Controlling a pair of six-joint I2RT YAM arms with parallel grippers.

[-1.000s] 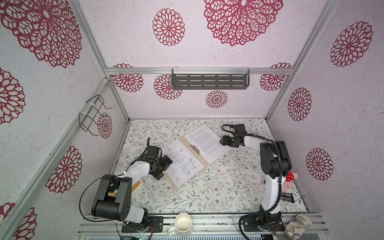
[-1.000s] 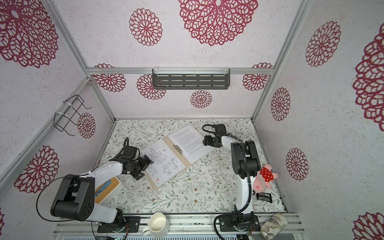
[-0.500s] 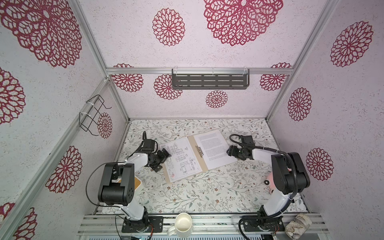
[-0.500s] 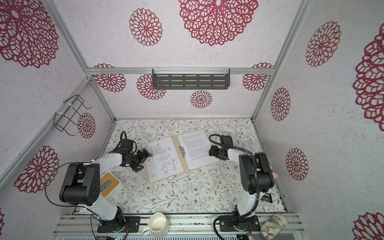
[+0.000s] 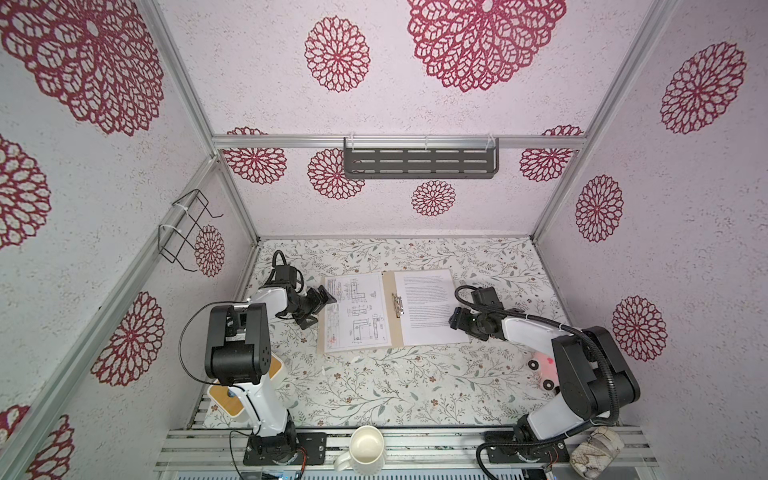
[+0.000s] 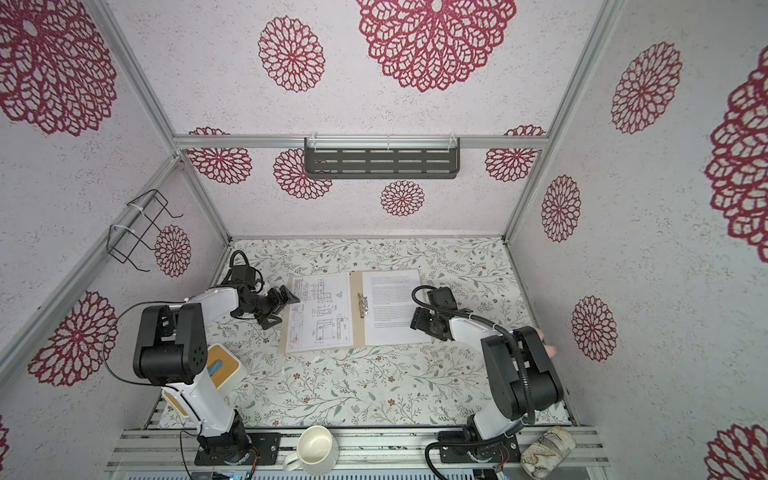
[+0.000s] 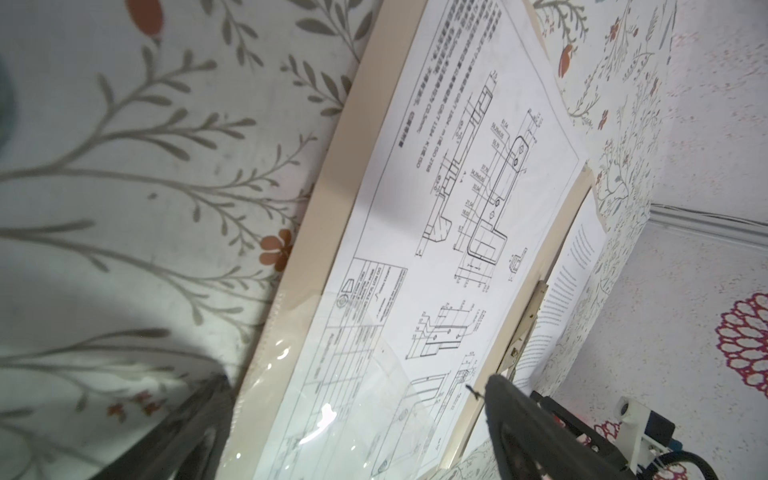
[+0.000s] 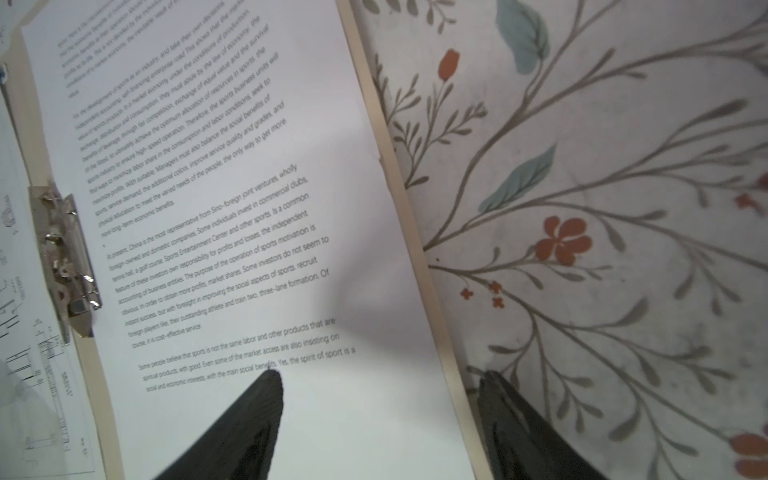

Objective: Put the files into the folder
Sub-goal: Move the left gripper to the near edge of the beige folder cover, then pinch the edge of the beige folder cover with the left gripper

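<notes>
The open beige folder (image 5: 392, 332) lies flat on the table (image 5: 374, 386), far of centre, mostly hidden under its papers: only thin rims and the middle strip with the metal clip (image 5: 397, 305) show. The drawing sheet (image 5: 353, 311) covers its left half, the text sheet (image 5: 428, 307) its right; a glossy clear film (image 7: 345, 386) over the drawing's corner shows plainly in the left wrist view. The left claw (image 5: 319, 311) gapes released at the folder's left edge; the right claw (image 5: 454, 322), also released, straddles the right edge
</notes>
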